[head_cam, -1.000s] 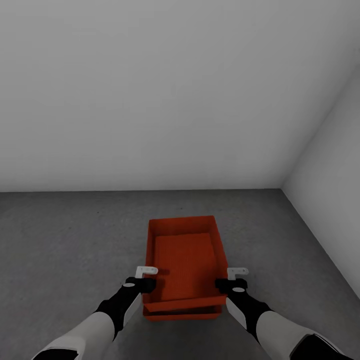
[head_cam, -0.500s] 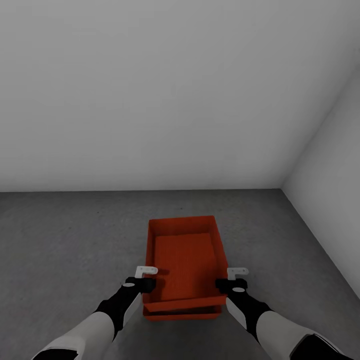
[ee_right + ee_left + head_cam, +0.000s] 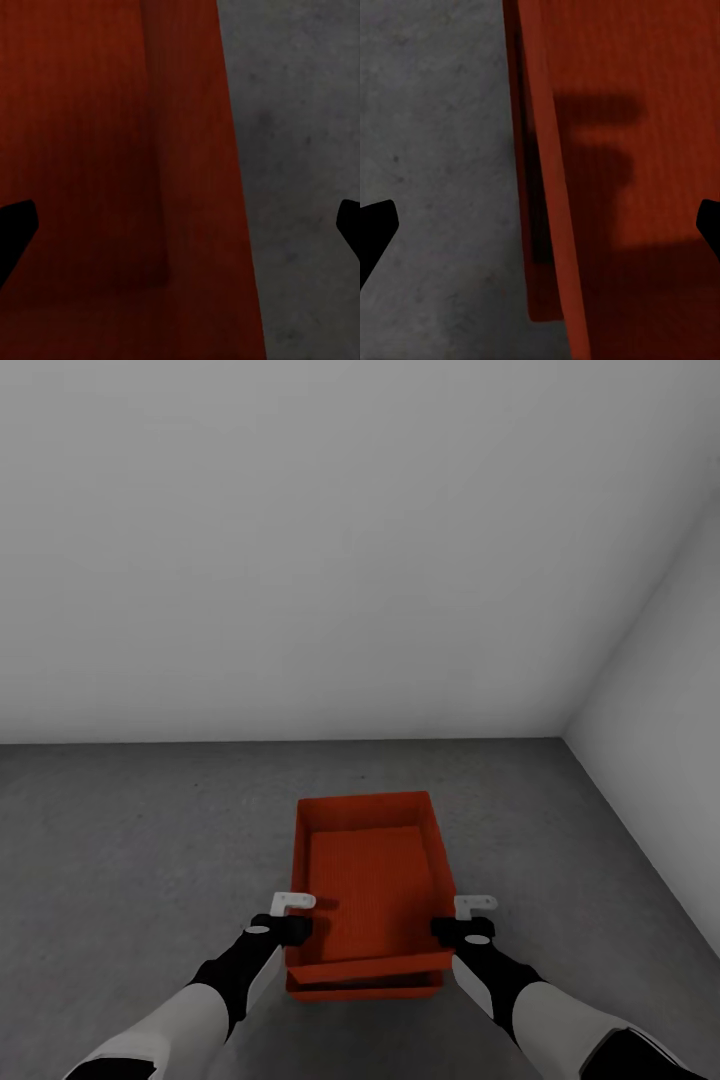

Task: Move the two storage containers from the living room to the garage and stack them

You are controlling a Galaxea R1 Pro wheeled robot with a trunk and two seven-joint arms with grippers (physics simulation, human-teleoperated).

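Observation:
Two orange-red storage containers sit nested as a stack on the dark grey concrete floor (image 3: 120,830) of the garage. The upper container (image 3: 368,875) shows its ribbed inside, and the lower container (image 3: 365,986) peeks out under its near edge. My left gripper (image 3: 293,905) hovers at the stack's left wall, open, its dark fingertips (image 3: 376,225) spread wide on either side of that wall (image 3: 547,150). At the right wall, my right gripper (image 3: 475,906) is open too, one fingertip (image 3: 15,229) over the container's inside (image 3: 90,150), the other over the floor (image 3: 300,150).
A plain white-grey wall (image 3: 300,560) runs across behind the stack. A second wall (image 3: 670,760) closes the right side and meets it in a corner. Bare concrete spreads to the left of the stack and beyond it.

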